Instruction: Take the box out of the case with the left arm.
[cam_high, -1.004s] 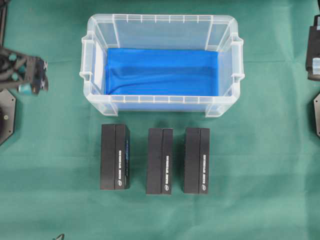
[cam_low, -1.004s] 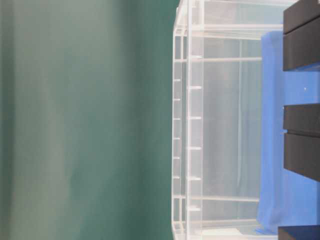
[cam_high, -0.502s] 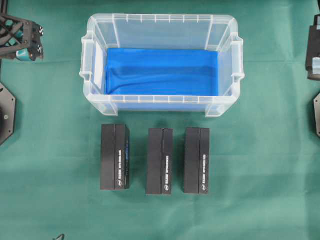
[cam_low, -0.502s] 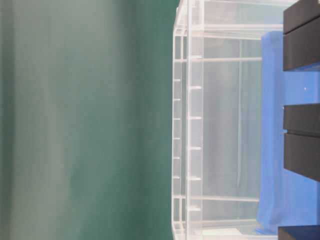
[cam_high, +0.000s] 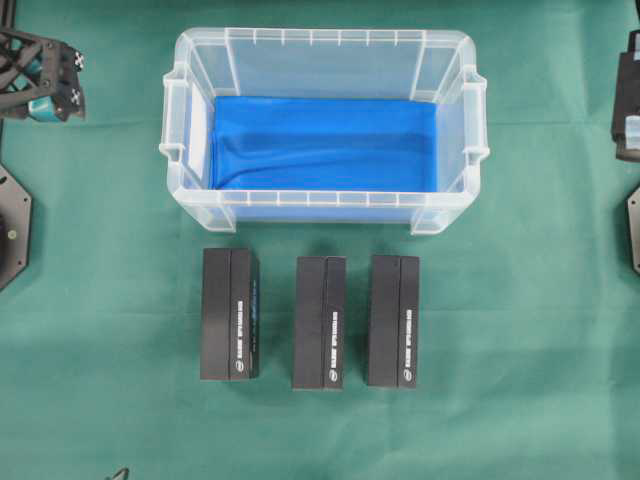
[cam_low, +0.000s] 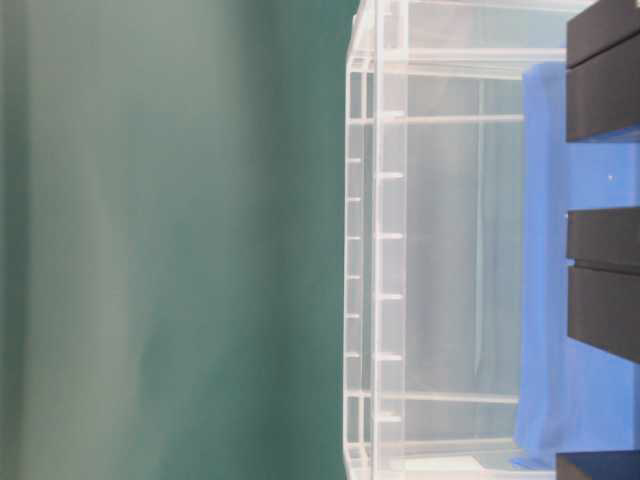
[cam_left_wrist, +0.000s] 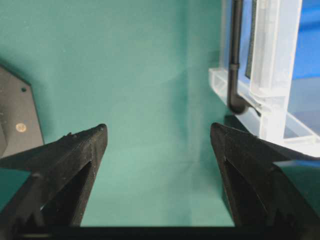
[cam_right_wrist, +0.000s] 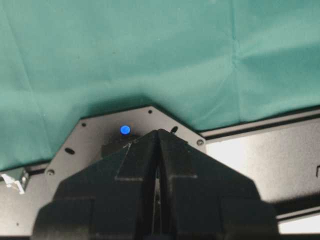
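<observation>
Overhead, the case (cam_high: 323, 130) holds only blue lining; three black boxes (cam_high: 322, 321) stand outside, before its near wall. The left end effector (cam_high: 45, 75) is cut off at the frame's edge.

Left wrist view: jaws spread wide, empty.

Right wrist view: the right end effector (cam_right_wrist: 159, 170) is clenched.

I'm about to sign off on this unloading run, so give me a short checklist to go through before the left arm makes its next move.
1. Case holds no box, only the blue lining: ok.
2. Three black boxes lie on the green cloth in front of the case, apart from each other: ok.
3. Left gripper open and holding nothing: ok.
4. Left gripper off to the case's left, outside it: ok.
5. Right gripper shut, parked over its base plate: ok.
</observation>
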